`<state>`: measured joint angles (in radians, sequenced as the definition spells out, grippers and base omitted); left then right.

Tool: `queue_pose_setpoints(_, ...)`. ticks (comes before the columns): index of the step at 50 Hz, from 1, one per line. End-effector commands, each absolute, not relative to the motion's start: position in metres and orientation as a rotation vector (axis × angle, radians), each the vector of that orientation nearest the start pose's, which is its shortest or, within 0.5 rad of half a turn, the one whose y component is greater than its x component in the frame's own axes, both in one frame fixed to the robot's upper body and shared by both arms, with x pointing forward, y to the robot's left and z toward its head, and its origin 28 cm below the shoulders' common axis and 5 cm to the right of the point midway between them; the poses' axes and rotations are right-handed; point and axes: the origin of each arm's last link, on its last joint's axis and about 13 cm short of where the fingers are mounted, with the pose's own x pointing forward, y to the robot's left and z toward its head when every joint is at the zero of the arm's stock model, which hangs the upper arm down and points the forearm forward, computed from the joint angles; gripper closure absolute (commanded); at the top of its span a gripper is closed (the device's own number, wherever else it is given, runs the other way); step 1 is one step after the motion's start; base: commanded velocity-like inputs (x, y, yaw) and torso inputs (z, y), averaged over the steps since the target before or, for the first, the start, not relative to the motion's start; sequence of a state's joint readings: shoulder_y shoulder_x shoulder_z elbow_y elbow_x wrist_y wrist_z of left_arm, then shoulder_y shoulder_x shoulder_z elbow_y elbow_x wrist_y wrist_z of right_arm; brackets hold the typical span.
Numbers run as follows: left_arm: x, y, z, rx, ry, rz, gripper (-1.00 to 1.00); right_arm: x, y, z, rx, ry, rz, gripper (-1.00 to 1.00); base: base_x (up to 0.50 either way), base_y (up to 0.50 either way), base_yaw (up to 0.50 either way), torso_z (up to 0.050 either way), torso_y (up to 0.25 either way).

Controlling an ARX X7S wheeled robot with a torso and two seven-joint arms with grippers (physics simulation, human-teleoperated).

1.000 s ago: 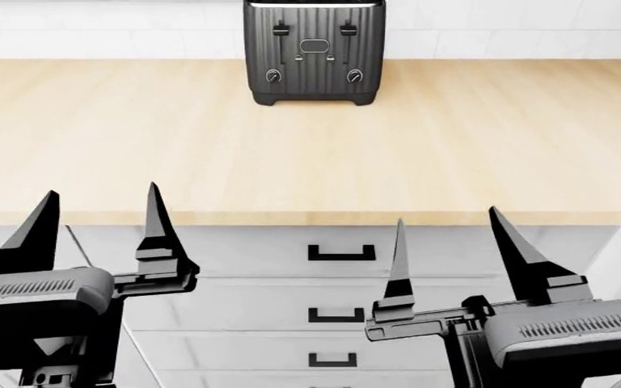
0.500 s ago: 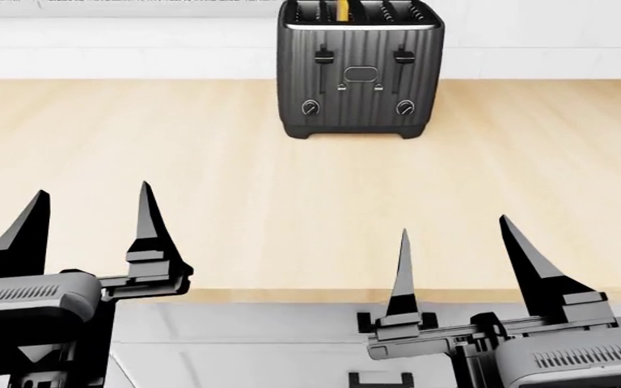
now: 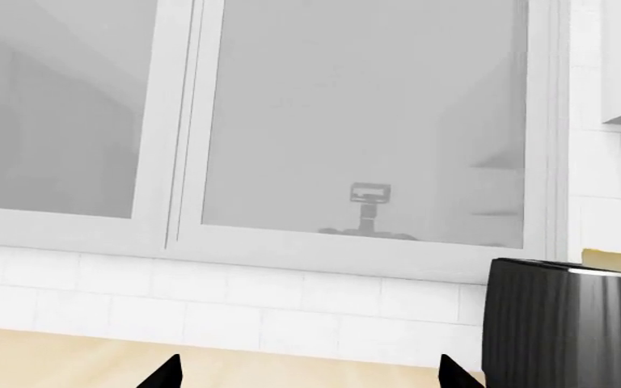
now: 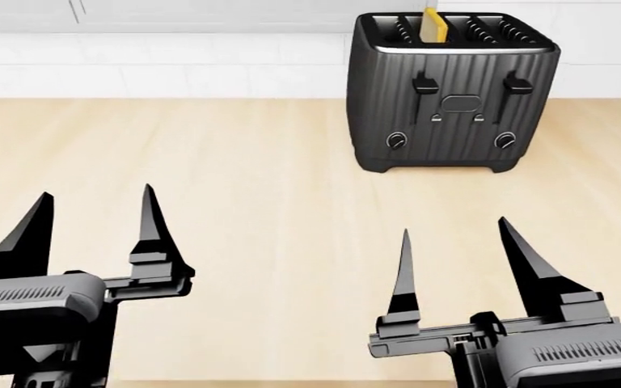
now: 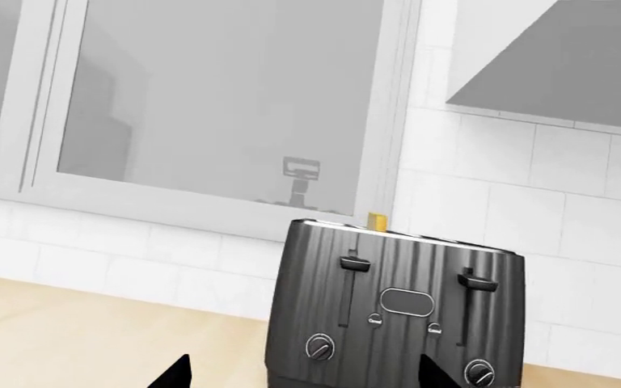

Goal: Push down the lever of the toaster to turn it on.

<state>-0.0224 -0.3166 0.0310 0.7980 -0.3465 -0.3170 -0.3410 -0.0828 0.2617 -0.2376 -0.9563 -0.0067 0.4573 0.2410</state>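
Clearly the boxy black four-slot toaster with ribbed sides (image 4: pixel 452 89) sat at the upper right of the head view, on the pale wooden countertop (image 4: pixel 235 186), with a yellow slice (image 4: pixel 432 24) standing in one slot. Its target, the small black T-shaped lever (image 4: pixel 426 84), was the left-hand tab on the front and looked to be at the top of its track. Both tools were well apart from it in the lower part of the frame: the left gripper (image 4: pixel 93 218) and the right gripper (image 4: pixel 456 246) each held their black pointed fingers spread wide, gripping nothing. The main risk, as I judged it, was mistaken aim, since a matching right-hand tab (image 4: pixel 517 83) and two round silver-rimmed knobs (image 4: pixel 397 141) crowded the same face. A wide-spread tool could also straddle the lever and slide past it. Pressing at a slant might shove the light-looking toaster backward across the smooth wood instead of moving the tab down.
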Motion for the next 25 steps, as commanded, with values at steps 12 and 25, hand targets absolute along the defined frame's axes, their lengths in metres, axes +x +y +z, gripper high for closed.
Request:
queue_pose_setpoints(12,0.18,0.223,0.152,-0.06,-0.43,0.03,-1.0,0.158,-0.092,0.154,-0.09,-0.404,0.048,-1.0,0.03,0.0,0.0,0.0,0.0)
queue_pose_setpoints(25,0.18,0.222,0.147,-0.059,-0.413,0.02,-1.0,0.21,-0.105,0.196,-0.104,-0.395,0.052,-1.0,0.0,0.0,0.0,0.0,0.0)
